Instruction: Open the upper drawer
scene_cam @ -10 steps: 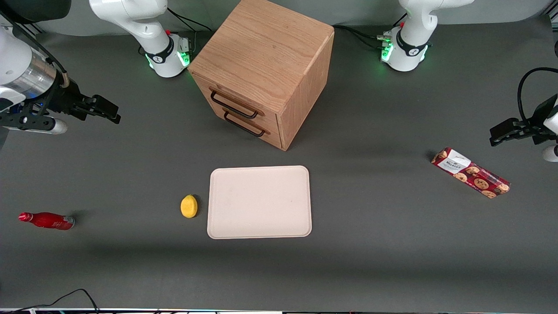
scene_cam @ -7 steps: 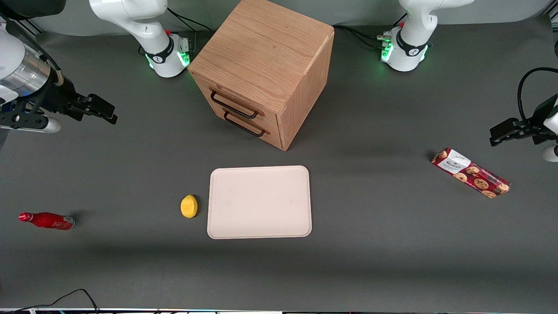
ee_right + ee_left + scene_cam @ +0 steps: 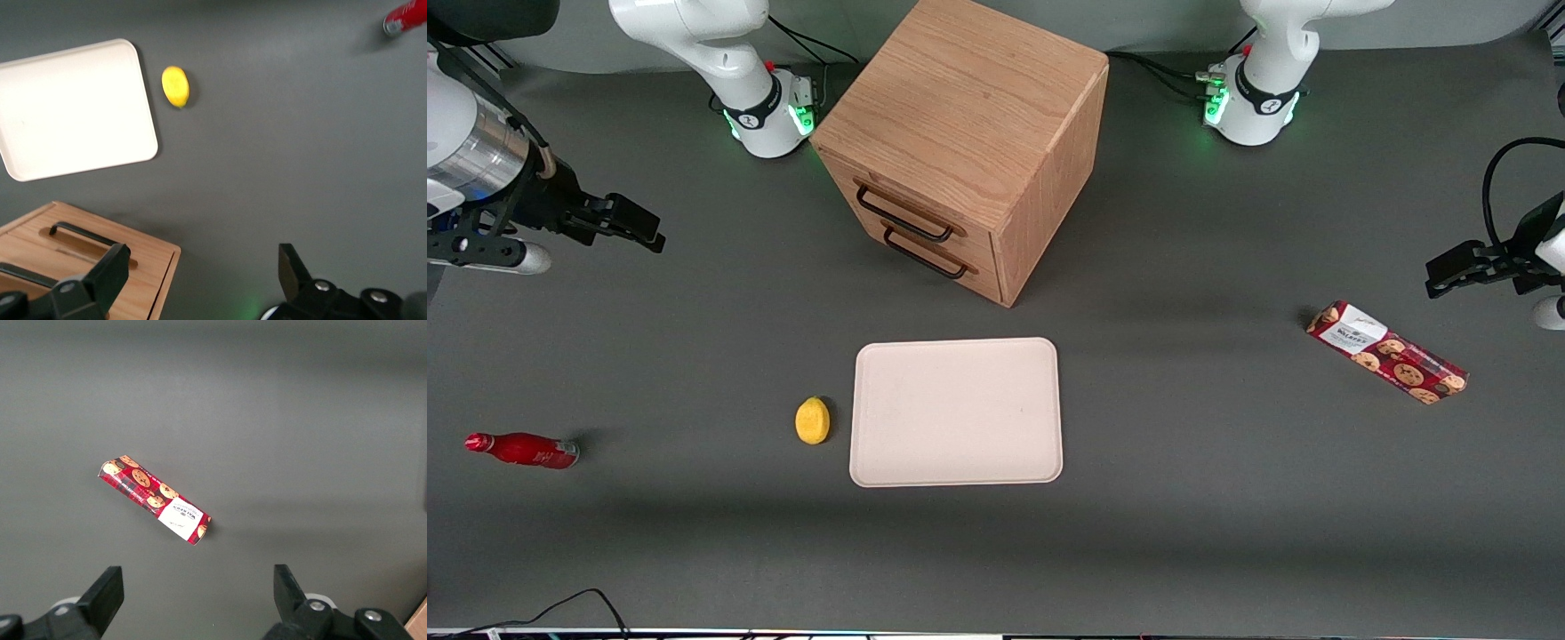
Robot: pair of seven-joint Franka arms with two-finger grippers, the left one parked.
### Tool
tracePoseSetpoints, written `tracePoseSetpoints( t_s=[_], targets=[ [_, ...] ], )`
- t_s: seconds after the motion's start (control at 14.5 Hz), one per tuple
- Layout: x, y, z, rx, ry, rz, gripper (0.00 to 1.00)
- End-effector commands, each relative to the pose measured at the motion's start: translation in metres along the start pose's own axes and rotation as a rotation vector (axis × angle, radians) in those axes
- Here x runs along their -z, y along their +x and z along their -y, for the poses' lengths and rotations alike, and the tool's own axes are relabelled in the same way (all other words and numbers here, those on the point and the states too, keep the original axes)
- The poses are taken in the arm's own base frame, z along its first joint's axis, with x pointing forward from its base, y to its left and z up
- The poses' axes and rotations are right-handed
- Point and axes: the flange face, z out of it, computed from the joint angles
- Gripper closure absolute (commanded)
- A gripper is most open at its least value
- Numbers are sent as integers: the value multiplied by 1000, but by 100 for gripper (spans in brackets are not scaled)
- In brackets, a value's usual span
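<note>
The wooden cube cabinet (image 3: 969, 107) stands at the middle of the table, far from the front camera. Its upper drawer (image 3: 925, 206) is shut, with its black bar handle (image 3: 903, 213) above the identical lower drawer (image 3: 951, 258). My right gripper (image 3: 649, 229) is open and empty. It hovers above the table in front of the drawers, well off toward the working arm's end and apart from the handle. In the right wrist view the gripper (image 3: 201, 260) is open over bare table, with the cabinet's front (image 3: 143, 257) beside one fingertip (image 3: 115, 261).
A pale tray (image 3: 956, 411) lies nearer the front camera than the cabinet, with a yellow lemon (image 3: 812, 420) beside it. A red bottle (image 3: 523, 450) lies toward the working arm's end. A red cookie packet (image 3: 1387, 352) lies toward the parked arm's end.
My right gripper has barely moved. The drawers have not moved.
</note>
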Motion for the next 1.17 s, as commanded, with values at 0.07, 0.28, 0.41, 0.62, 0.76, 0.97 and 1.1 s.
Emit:
tracePoseSetpoints(
  t_s=[0.07,0.28,0.41,0.62,0.76,0.97,1.1],
  targets=[
    [1,-14,31,175,27,63,0],
    [-6,-35,72,383,72,124,0],
    [-18,-50,110,613,74,147,0],
    [-45,-52,144,874,105,195,0],
    [-67,-38,151,1009,222,225,0],
    [-82,-27,163,1111,286,195,0],
    [-95,-20,170,1100,353,191,0]
  ],
)
